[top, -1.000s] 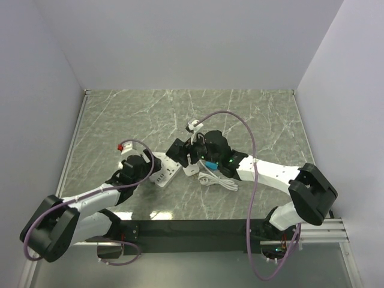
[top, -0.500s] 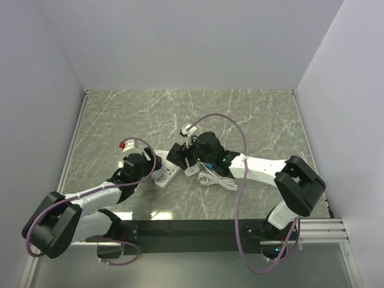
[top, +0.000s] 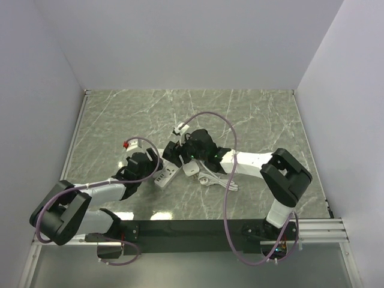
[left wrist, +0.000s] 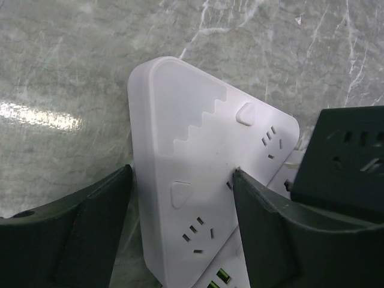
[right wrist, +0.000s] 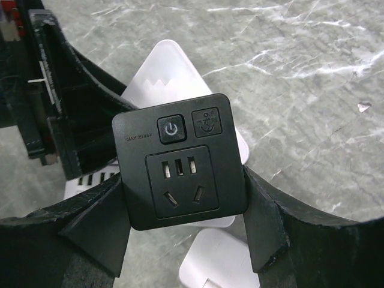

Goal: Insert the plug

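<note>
A white power strip (top: 166, 174) lies on the marble table, and in the left wrist view (left wrist: 198, 150) it shows several sockets. My left gripper (top: 153, 166) is open around the strip, one finger on each long side (left wrist: 183, 180). My right gripper (top: 182, 152) is shut on a black plug-in adapter (top: 173, 150) with a power button and a socket face (right wrist: 180, 162). It holds the adapter just above the strip's far end. The adapter's corner also shows in the left wrist view (left wrist: 351, 156). Its prongs are hidden.
A small white charger (top: 191, 170) with a coiled white cable (top: 217, 182) lies just right of the strip, and shows under the adapter in the right wrist view (right wrist: 222, 258). Purple cables (top: 231, 129) arc over both arms. Walls enclose the table on three sides.
My right gripper has lowered the black adapter toward the strip's far end. My left gripper has closed a little around the strip.
</note>
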Controlling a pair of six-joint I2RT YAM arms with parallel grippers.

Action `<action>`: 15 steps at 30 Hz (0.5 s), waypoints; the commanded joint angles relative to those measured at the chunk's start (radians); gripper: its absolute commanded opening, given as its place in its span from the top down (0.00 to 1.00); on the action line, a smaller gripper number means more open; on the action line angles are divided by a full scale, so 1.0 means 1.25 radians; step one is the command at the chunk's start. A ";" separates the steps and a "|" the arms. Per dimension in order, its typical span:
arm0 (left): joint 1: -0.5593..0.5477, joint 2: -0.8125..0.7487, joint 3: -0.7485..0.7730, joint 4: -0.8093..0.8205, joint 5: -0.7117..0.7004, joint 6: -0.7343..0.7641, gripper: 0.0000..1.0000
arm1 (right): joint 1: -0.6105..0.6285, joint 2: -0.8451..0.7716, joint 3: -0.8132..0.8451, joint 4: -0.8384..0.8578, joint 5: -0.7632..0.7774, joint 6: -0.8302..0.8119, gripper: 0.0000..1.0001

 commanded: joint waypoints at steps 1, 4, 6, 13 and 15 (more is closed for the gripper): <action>-0.007 0.018 0.025 0.008 -0.020 0.025 0.27 | -0.004 0.020 0.054 0.046 0.015 -0.023 1.00; -0.011 0.023 0.035 -0.005 -0.029 0.031 0.31 | -0.004 0.037 0.059 0.054 0.023 -0.023 1.00; -0.011 0.021 0.035 -0.009 -0.032 0.031 0.34 | -0.005 0.046 0.061 0.059 0.031 -0.023 1.00; -0.012 0.017 0.036 -0.022 -0.033 0.031 0.39 | -0.009 0.053 0.043 0.095 0.067 -0.021 1.00; -0.012 0.017 0.036 -0.024 -0.030 0.031 0.39 | -0.010 0.045 0.025 0.119 0.080 -0.014 1.00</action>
